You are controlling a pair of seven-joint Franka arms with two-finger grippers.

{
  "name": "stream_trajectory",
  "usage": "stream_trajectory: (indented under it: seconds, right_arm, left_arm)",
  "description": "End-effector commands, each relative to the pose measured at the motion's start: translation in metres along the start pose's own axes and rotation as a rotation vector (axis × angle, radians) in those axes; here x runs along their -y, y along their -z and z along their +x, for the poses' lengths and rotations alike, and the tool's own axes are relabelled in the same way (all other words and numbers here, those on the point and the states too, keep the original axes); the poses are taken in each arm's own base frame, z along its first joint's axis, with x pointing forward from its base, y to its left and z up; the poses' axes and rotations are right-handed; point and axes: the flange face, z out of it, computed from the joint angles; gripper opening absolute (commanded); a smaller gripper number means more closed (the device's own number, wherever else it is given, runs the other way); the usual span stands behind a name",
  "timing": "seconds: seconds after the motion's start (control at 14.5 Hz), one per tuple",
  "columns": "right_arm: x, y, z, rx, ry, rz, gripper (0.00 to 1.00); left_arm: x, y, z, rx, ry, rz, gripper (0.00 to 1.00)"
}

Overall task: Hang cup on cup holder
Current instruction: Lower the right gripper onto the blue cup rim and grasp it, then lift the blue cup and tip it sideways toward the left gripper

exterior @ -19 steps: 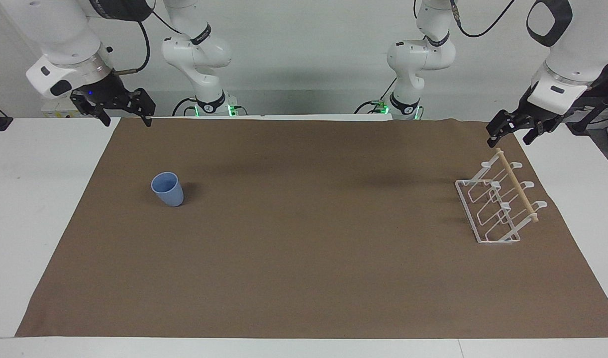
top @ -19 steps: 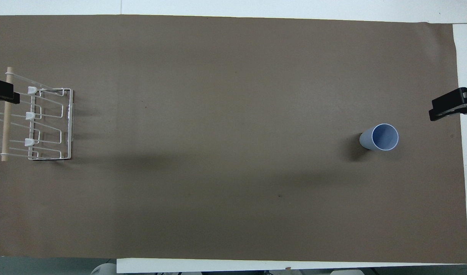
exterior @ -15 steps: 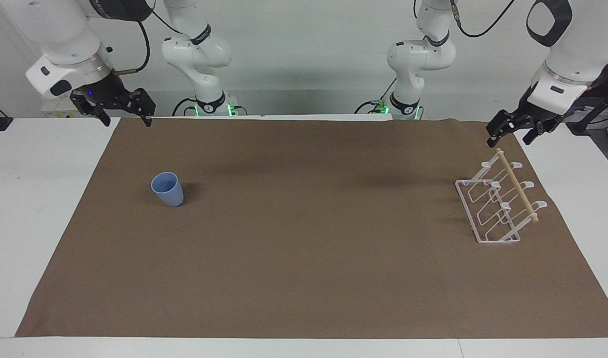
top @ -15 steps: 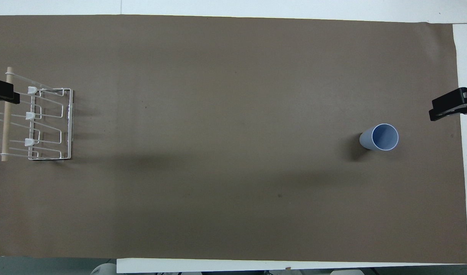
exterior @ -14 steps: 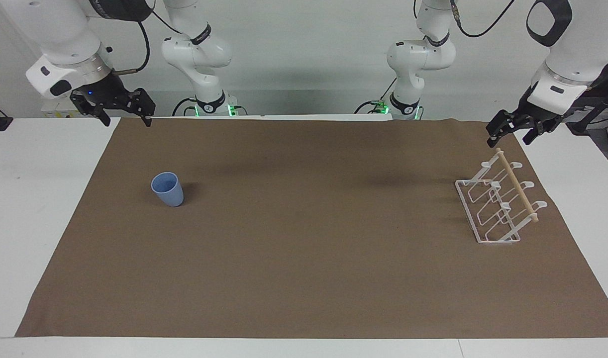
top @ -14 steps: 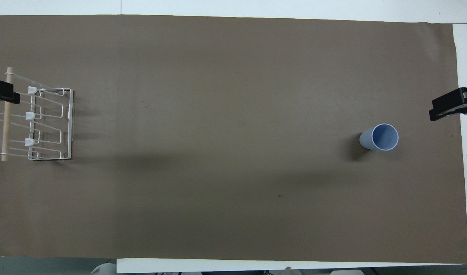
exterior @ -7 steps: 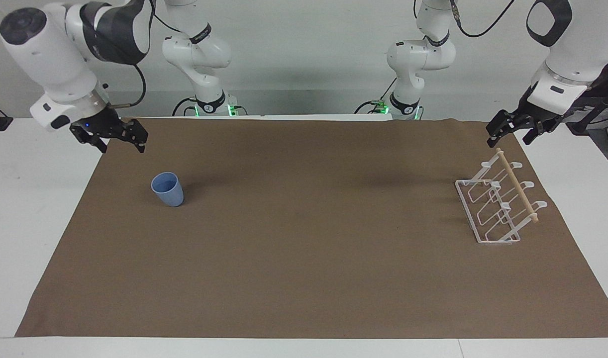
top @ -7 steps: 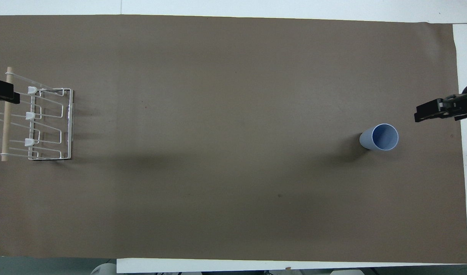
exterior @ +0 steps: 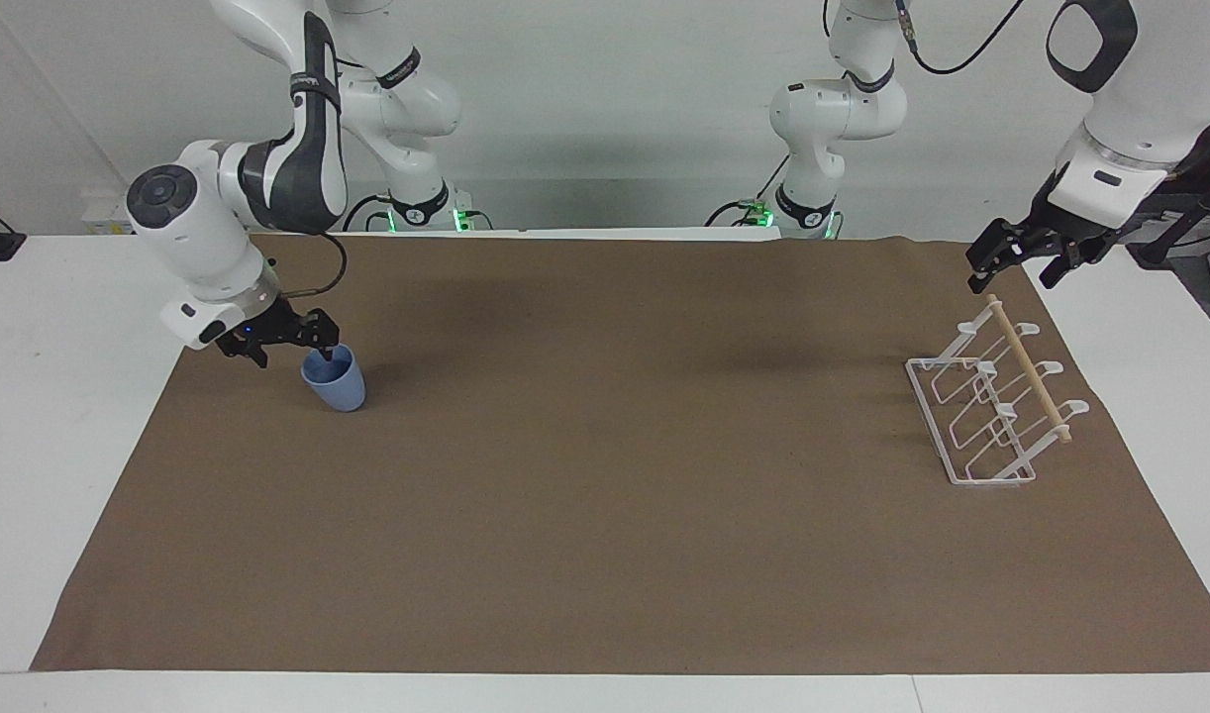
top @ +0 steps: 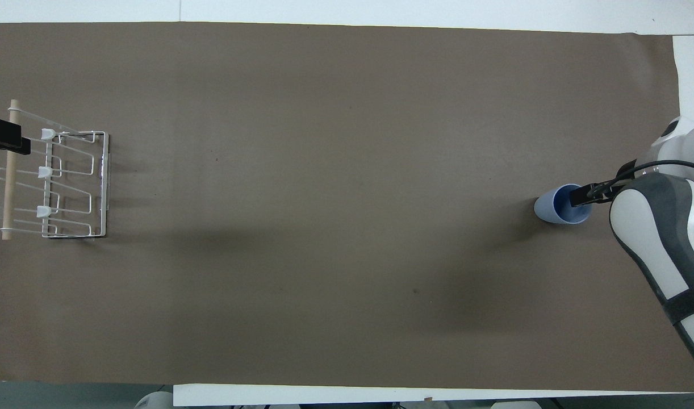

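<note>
Jaws on your right gripper (exterior: 288, 349) are spread, one finger dipping inside the cup (exterior: 336, 386) near the tabletop's right-arm edge. Straddle its wall, then squeeze gently. Left gripper (exterior: 1024, 263) waits.

1. Brown mat (exterior: 605, 495) bare btwn cup (exterior: 336, 384) & cup holder (exterior: 991, 406), well apart.
2. Right gripper (exterior: 290, 354) crowds cup's rim.
3. Left gripper (exterior: 1019, 267) hangs over holder's dowel (exterior: 1029, 368) end.
</note>
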Motion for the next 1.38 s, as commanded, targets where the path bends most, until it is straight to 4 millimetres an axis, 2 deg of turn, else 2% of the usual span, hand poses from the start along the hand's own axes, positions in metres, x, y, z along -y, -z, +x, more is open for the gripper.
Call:
stream_trajectory:
  seconds: [0.0,0.14,0.21,0.28,0.48,0.55,0.62,0.83,0.97,1.1,1.17,1.24,1.31]
  right_arm:
    - [-0.001,-0.013,-0.004,-0.013,0.021,0.01,1.0]
    - [-0.007,-0.029,0.001,-0.016,0.01,0.011,0.97]
    - [-0.007,-0.039,0.0,-0.004,0.015,0.015,0.91]
    - [-0.004,-0.042,0.002,-0.006,0.019,0.014,0.78]
    - [0.0,-0.046,0.005,-0.001,0.001,0.015,0.21]
    - [0.0,-0.048,0.005,0.002,-0.017,0.016,0.07]
    - [0.001,-0.045,0.006,0.003,-0.017,0.016,0.0]
    - [0.002,-0.035,0.012,0.031,-0.001,0.023,0.0]
    - [0.005,-0.014,0.024,0.063,0.026,0.032,0.0]
    - [0.038,0.028,0.038,0.093,0.109,0.079,0.0]
    - [0.058,0.05,0.043,0.092,0.111,0.16,0.0]
    - [0.08,0.062,0.047,0.086,0.113,0.244,0.0]
    - [0.093,0.065,0.048,0.075,0.099,0.339,0.0]
  left_arm:
    - [-0.004,0.004,-0.008,0.007,0.006,-0.019,1.0]
    - [-0.005,0.005,-0.008,0.004,0.006,-0.024,1.0]
    - [-0.005,0.004,-0.008,0.006,0.006,-0.024,1.0]
    - [-0.005,0.005,-0.008,0.004,0.008,-0.024,1.0]
    - [-0.005,0.004,-0.008,0.006,0.008,-0.023,1.0]
    - [-0.004,0.004,-0.008,0.004,0.008,-0.024,1.0]
    - [-0.006,0.006,-0.007,0.0,0.005,-0.024,1.0]
    - [-0.006,0.005,-0.007,0.001,0.003,-0.022,1.0]
    - [-0.006,0.005,-0.007,0.0,0.002,-0.024,1.0]
    - [-0.006,0.005,-0.007,0.001,0.001,-0.022,1.0]
    - [-0.006,0.005,-0.007,0.0,0.001,-0.022,1.0]
    - [-0.006,0.005,-0.007,0.003,0.001,-0.022,1.0]
    - [-0.006,0.004,-0.008,0.004,0.003,-0.022,1.0]
